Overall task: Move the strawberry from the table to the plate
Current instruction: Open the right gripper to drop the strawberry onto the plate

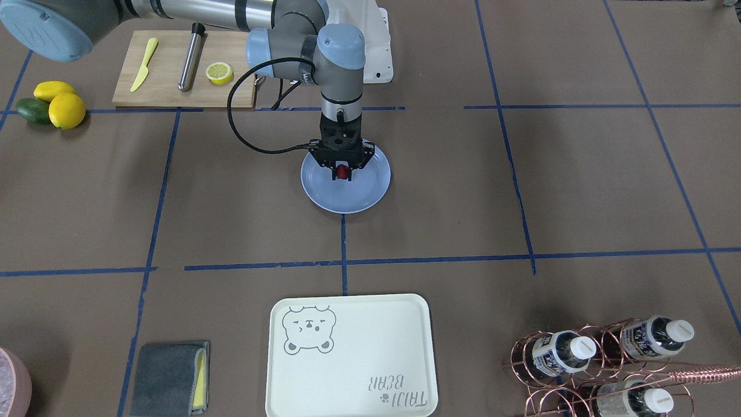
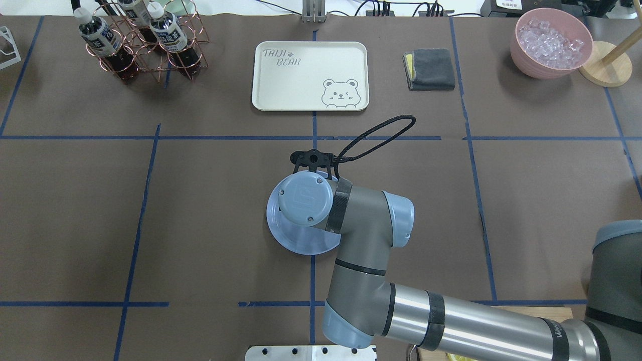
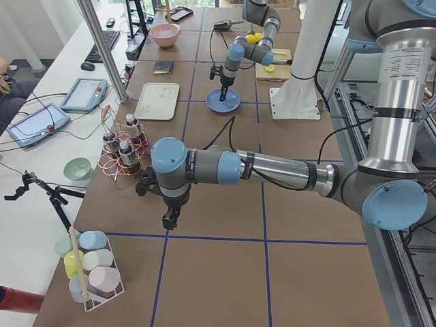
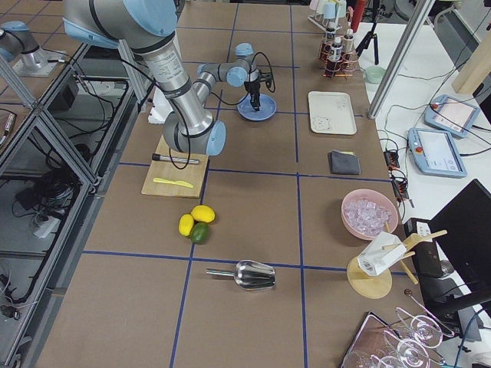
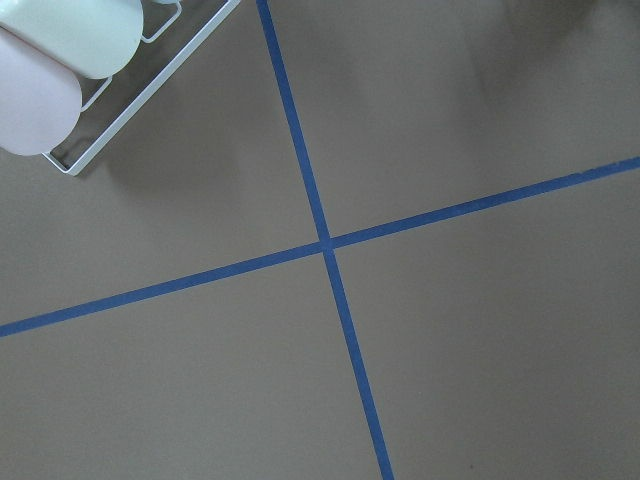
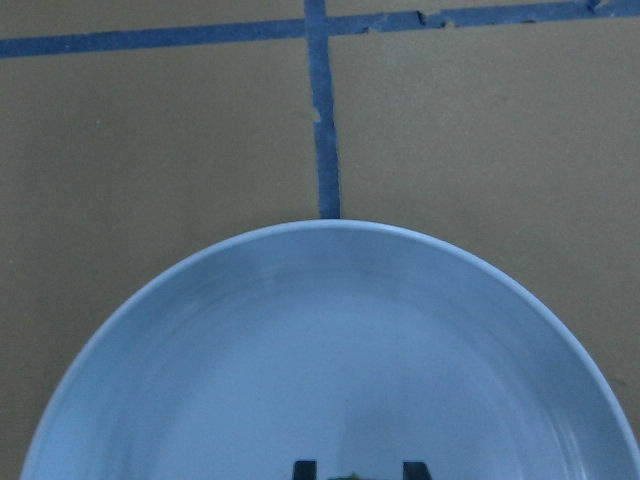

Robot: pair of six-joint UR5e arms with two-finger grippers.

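The strawberry (image 1: 343,171), small and dark red, sits between the fingers of my right gripper (image 1: 343,176), just above the middle of the light-blue plate (image 1: 347,202). That gripper points straight down and is shut on the berry. The right wrist view shows the plate (image 6: 330,340) filling the lower frame, with both fingertips (image 6: 303,468) at the bottom edge. Seen from overhead, the wrist covers much of the plate (image 2: 296,243) and hides the berry. My left gripper (image 3: 168,221) hangs over bare brown table far from the plate; I cannot tell if it is open or shut.
A cream bear-print tray (image 1: 347,356) lies in front of the plate. The wooden board (image 1: 173,69) holds a knife, a metal rod and a lemon half. Beside it lie lemons (image 1: 66,110) and an avocado. A bottle rack (image 1: 602,365) and grey cloth (image 1: 171,376) flank the tray.
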